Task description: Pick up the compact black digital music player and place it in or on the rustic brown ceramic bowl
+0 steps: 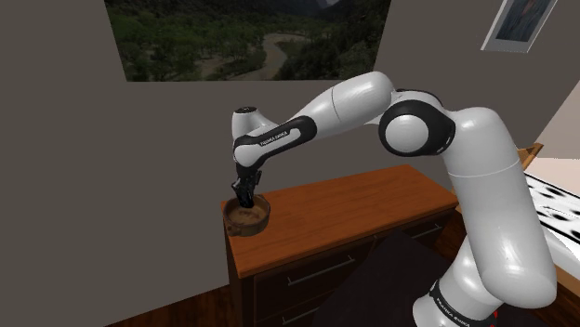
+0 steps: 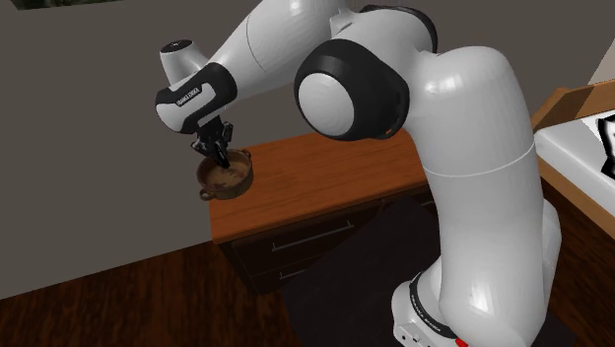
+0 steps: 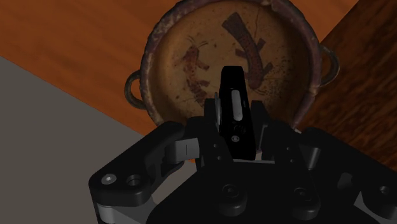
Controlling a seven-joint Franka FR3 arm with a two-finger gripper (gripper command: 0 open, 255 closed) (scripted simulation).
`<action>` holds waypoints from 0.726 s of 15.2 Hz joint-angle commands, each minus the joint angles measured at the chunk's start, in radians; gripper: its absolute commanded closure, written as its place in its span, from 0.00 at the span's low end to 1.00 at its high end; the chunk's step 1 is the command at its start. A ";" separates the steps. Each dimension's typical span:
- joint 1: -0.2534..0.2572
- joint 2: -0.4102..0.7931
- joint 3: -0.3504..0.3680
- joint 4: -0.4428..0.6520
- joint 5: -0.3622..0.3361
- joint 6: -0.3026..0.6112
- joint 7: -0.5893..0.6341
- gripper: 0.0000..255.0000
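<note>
The pick-up looks done: the gripper [image 3: 235,135] is clamped on the black music player [image 3: 231,86], held over the brown bowl [image 3: 184,38] on the surface [image 1: 358,206], so only release seems left.

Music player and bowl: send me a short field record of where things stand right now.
music player: black, clasped between the claw's fingers
claw: shut on the music player, low over the bowl's inside
bowl: brown, two small handles, painted figures inside
bowl place: dresser top, corner at the shoulder view's left
release: not yet done
</note>
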 commanded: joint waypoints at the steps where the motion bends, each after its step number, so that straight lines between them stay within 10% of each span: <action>1: 0.000 0.000 0.000 0.000 0.000 0.000 0.000 0.00; 11: -0.001 -0.065 0.004 0.027 0.005 -0.092 -0.003 0.00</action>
